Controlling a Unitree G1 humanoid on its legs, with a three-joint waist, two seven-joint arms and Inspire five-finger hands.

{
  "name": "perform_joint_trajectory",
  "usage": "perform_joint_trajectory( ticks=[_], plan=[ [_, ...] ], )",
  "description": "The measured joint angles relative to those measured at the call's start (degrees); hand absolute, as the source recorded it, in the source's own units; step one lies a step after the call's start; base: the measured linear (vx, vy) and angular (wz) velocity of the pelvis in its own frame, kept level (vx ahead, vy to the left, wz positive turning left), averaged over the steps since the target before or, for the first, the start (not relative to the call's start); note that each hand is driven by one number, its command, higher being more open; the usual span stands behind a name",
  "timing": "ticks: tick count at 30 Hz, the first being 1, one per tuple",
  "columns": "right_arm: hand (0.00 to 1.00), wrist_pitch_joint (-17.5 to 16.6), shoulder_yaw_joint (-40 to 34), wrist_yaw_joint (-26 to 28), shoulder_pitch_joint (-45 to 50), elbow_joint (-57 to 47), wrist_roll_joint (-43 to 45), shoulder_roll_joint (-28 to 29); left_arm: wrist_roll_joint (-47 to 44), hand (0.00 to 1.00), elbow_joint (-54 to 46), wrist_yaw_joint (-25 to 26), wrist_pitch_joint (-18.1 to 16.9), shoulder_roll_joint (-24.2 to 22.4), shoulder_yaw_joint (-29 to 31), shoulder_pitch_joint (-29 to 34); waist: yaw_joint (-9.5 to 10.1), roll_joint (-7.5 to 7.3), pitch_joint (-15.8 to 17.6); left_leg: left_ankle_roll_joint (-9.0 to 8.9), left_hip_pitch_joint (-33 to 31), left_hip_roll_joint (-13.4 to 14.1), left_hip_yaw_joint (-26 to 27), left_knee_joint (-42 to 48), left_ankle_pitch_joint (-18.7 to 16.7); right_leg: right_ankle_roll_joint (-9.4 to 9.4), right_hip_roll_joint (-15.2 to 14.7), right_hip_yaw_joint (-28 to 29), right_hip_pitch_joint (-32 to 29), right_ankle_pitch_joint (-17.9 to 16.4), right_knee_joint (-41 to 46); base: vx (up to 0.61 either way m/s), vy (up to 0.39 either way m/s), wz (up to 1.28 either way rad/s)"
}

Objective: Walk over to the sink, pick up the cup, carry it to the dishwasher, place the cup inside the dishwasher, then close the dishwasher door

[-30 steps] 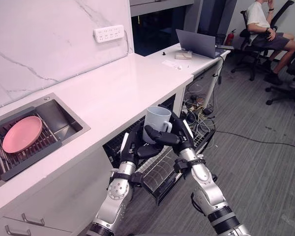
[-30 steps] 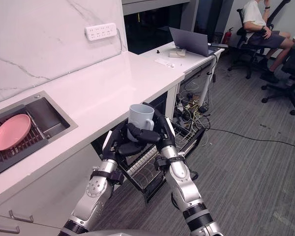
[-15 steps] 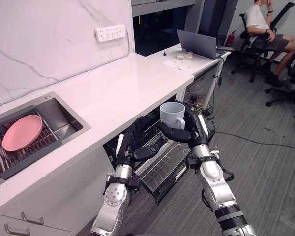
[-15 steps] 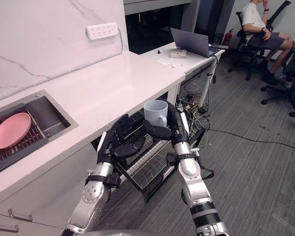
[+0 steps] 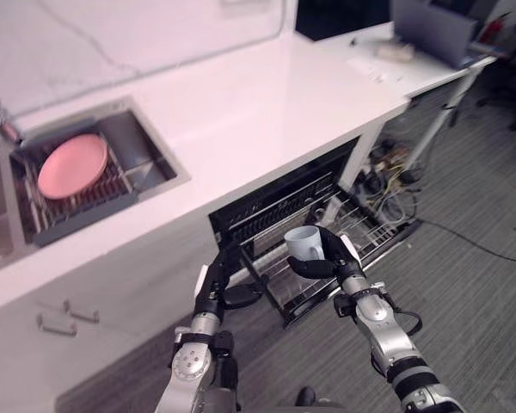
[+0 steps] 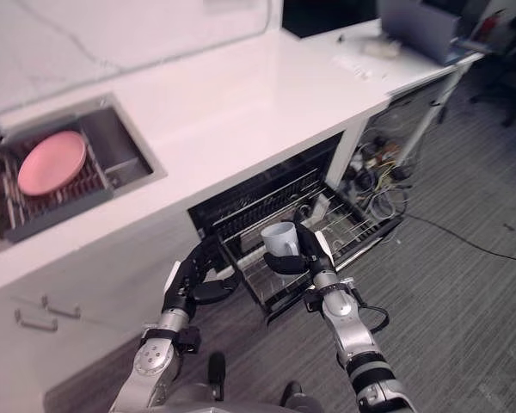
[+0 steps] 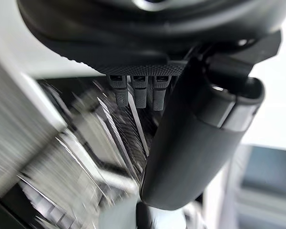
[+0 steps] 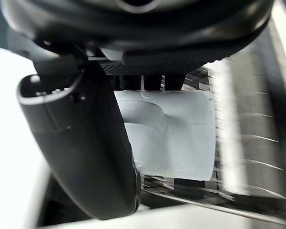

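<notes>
The pale blue-grey ceramic cup [image 5: 304, 243] sits upright in the right hand [image 5: 334, 263], whose fingers and thumb wrap round its side. Below that hand lies the pulled-out wire dishwasher rack [image 5: 374, 231]. The left hand [image 5: 226, 288] hangs beside the right one, fingers relaxed and empty.

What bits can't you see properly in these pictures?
- Pale grey ceramic cup: its bottom is hidden by the dark right hand gripping it, in both eye views.
- Dishwasher's wire rack: blurred in the left wrist view.
- Grey laptop: cut off by the left eye view's top edge.
</notes>
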Motion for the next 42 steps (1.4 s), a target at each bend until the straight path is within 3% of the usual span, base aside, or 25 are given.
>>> perform_joint_trajectory(
  ticks=[4,7,8,14,23,31,34,38,42],
  plan=[
    [0.30,0.09,-0.83,-2.23,-9.43,5.21,-0.03,-1.36,-1.49,0.90,0.19,0.60,-0.05,0.51,0.89,-0.40,1.24,2.16,4.31,-0.39,-4.17,-1.18,-2.60,1.70,0.59,-0.14,-2.19,-2.14,-4.85,-2.80,7.12,-0.10,0.003,0.36],
    [0.30,0.22,-1.41,-4.09,-16.40,8.88,-0.07,-1.83,-2.62,0.90,0.32,1.54,-0.07,0.46,1.22,-0.96,2.17,2.60,6.96,-0.54,-6.15,-1.64,-2.88,1.56,1.59,-0.42,-3.88,-2.40,-8.22,-4.30,11.29,-0.09,-0.001,0.16],
    [0.90,0.23,-1.85,-4.87,-17.81,9.18,-0.06,-2.06,-2.66,0.90,0.39,1.75,-0.07,0.44,1.29,-1.20,2.62,2.60,7.76,-0.56,-6.88,-1.88,-3.01,1.52,1.87,-0.48,-4.53,-2.55,-9.48,-5.00,12.86,-0.06,-0.009,0.11],
    [0.90,1.16,-3.53,-7.26,-18.88,10.35,-0.10,-1.71,-2.53,0.90,0.37,3.80,-0.06,-0.59,2.05,-1.93,2.98,2.49,8.91,-0.18,-8.45,-2.94,-3.61,1.48,2.54,-0.46,-6.40,-3.10,-11.85,-7.03,16.34,0.00,-0.033,0.12],
    [0.90,1.37,-5.78,-9.73,-17.98,8.57,-0.07,0.30,-2.11,0.90,0.24,4.30,-0.06,-1.37,1.97,-2.53,2.86,2.29,9.68,-0.12,-8.16,-2.93,-3.52,1.42,2.59,-0.48,-6.43,-2.93,-11.71,-7.24,16.40,0.00,-0.025,0.00],
    [0.90,1.30,-8.05,-9.72,-6.21,-7.88,-0.03,4.55,-1.96,0.90,3.40,3.87,0.16,-1.12,2.03,-2.69,2.40,1.98,9.79,-0.63,-4.13,-2.40,-3.14,-0.94,2.22,-0.05,-5.35,-2.82,-7.94,-6.76,13.55,0.01,-0.024,-0.03],
    [0.90,1.24,-9.16,-9.65,-0.59,-14.91,-0.04,6.36,-1.16,0.90,5.95,3.65,1.24,-1.01,2.49,-2.52,1.29,1.33,9.57,-0.58,-2.54,-2.20,-2.92,-1.60,1.94,0.24,-4.74,-2.89,-5.89,-6.25,11.57,0.08,-0.053,-0.05],
    [0.90,1.10,-12.78,-9.63,7.73,-24.64,-0.07,9.19,0.41,0.90,9.19,3.08,2.20,-0.49,2.73,-1.95,-0.56,-1.33,8.22,-0.81,0.44,-2.16,-2.50,-1.58,0.88,0.80,-3.95,-2.96,-1.66,-5.81,8.04,0.09,-0.066,-0.05],
    [0.90,0.14,-12.94,-9.53,11.98,-31.67,-0.09,9.91,2.56,0.90,11.95,2.87,2.73,-0.62,2.98,-1.88,-1.80,-2.94,5.98,-0.90,1.94,-1.76,-1.86,-1.57,0.09,0.94,-3.11,-2.63,0.46,-5.10,5.46,0.05,-0.060,-0.11]
  ],
)
